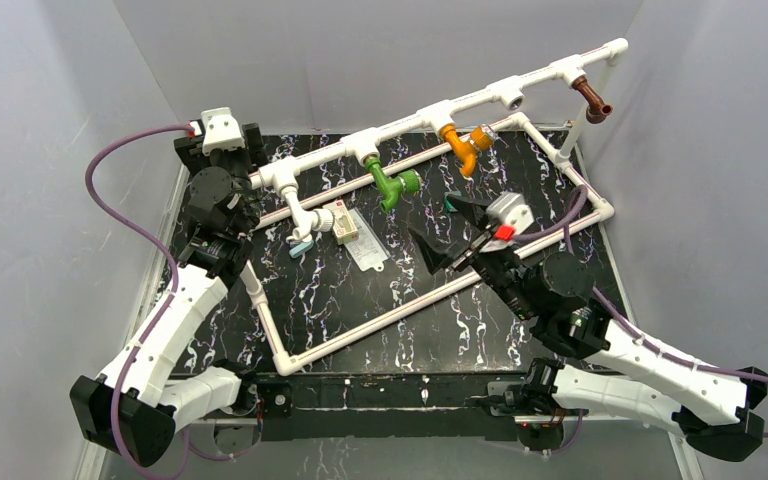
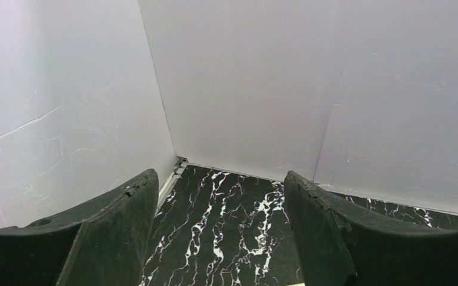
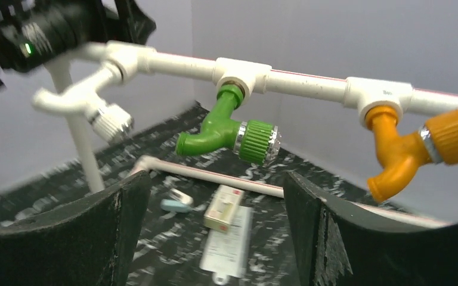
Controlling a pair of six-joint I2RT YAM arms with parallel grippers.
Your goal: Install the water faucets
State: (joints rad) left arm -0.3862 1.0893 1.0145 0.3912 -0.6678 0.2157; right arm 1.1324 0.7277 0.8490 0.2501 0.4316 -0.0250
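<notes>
A long white pipe with tee sockets (image 1: pixel 430 112) runs above the black marbled mat. Four faucets hang from it: white (image 1: pixel 305 215), green (image 1: pixel 392 185), orange (image 1: pixel 465 145) and brown (image 1: pixel 592 100). One tee (image 1: pixel 510 95), between orange and brown, has none. My right gripper (image 1: pixel 450 232) is open and empty, in front of and below the green and orange faucets. In the right wrist view (image 3: pixel 214 182) it faces the green (image 3: pixel 226 128), orange (image 3: pixel 411 143) and white (image 3: pixel 89 107) faucets. My left gripper (image 1: pixel 220 148) is open and empty at the pipe's left end, facing the back-left corner (image 2: pixel 220 179).
A white pipe frame (image 1: pixel 380 320) lies on the mat and carries the raised pipe. A small cream box (image 1: pixel 342 222), a white card (image 1: pixel 365 250) and a flat teal piece (image 1: pixel 302 247) lie under the white and green faucets. Grey walls close three sides.
</notes>
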